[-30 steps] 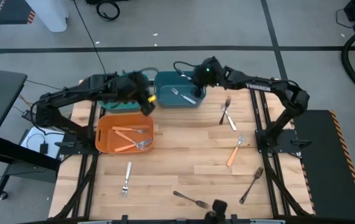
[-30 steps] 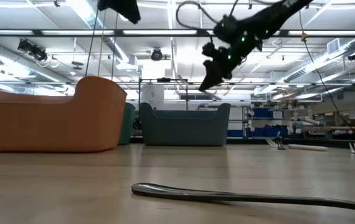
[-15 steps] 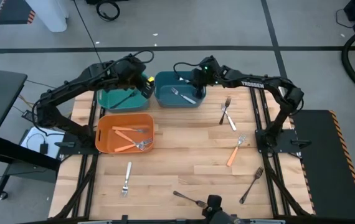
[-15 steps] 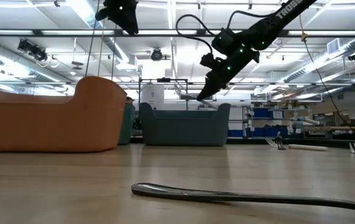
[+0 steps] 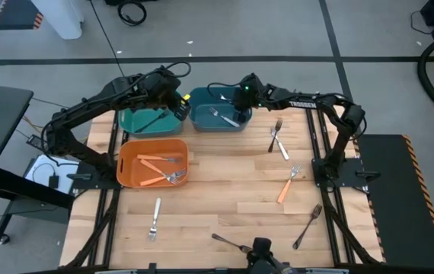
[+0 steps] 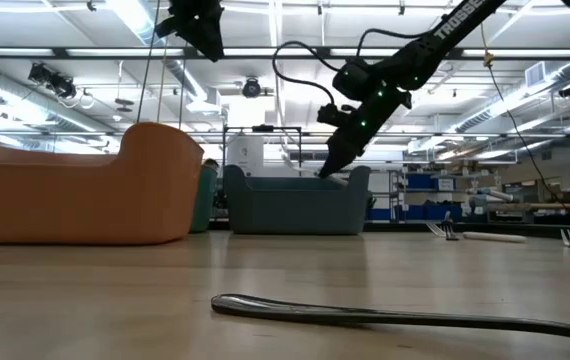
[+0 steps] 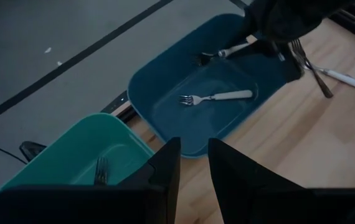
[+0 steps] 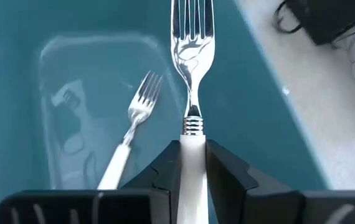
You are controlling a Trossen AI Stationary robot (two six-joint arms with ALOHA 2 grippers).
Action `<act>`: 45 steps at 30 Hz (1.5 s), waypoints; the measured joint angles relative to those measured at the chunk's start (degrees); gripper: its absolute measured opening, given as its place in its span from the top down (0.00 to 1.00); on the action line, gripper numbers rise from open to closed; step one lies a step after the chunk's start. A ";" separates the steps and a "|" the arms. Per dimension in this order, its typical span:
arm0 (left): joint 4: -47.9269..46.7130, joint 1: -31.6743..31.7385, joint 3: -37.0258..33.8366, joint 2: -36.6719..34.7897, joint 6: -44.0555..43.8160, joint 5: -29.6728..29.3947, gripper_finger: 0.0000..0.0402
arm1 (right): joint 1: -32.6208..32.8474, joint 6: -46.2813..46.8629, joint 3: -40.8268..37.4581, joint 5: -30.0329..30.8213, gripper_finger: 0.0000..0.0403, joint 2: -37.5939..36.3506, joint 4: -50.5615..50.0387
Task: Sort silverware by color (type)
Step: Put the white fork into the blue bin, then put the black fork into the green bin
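Note:
My right gripper (image 8: 192, 149) hangs over the blue bin (image 5: 202, 116), shut on a fork with a white handle (image 8: 192, 43). A second white-handled fork (image 8: 127, 134) lies flat on the bin's floor. My left gripper (image 7: 194, 155) stands open, with nothing between its fingers, above the gap between the green bin (image 5: 139, 122) and the blue bin. A dark fork (image 7: 100, 168) lies in the green bin. Orange-handled forks (image 5: 160, 169) lie in the orange bin (image 5: 129, 164). My right gripper pinches the fork's white handle (image 8: 191, 144) between its two fingers, just behind the ribbed metal collar. The fingers slant down from the table's right and run along the fork. The fork sticks out ahead of the fingertips, tines leading, clear of the bin's floor.
Loose forks lie on the wooden table: two crossed ones (image 5: 278, 138) right of the blue bin, an orange-handled one (image 5: 287, 185), a black one (image 5: 307, 226), a dark one (image 5: 232, 243) at the near edge, and a pale one (image 5: 154, 218) near the orange bin.
My right gripper has sunk toward the blue bin with the fork and rolled a little, so that it now stands at the bin's rim. My left gripper has swung from the orange bin's far edge toward the table's far edge, then kept still.

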 joint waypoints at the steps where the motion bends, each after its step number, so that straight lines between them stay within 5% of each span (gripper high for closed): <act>1: 0.00 0.00 0.00 -0.02 -0.02 0.04 0.77 | 0.00 0.00 0.01 0.04 0.81 -0.08 0.25; 22: -0.87 -0.61 0.00 -0.02 5.15 2.24 0.77 | 2.44 0.41 0.02 4.33 0.76 -0.16 -0.92; 31: -1.27 -0.98 0.00 -0.02 7.29 2.92 0.77 | 7.13 0.12 0.02 26.43 0.72 -5.45 -3.86; 35: -1.27 -0.73 0.00 -0.02 7.50 2.92 0.77 | 8.66 0.90 0.02 30.39 0.72 -10.75 -12.50; 42: -1.33 -0.52 0.00 -0.05 9.56 2.90 0.77 | 8.46 25.23 0.02 29.86 0.73 -19.28 -28.00; 45: -1.79 -0.52 0.00 -0.07 12.44 2.90 0.77 | 8.41 40.04 0.03 24.09 0.73 -22.33 -36.39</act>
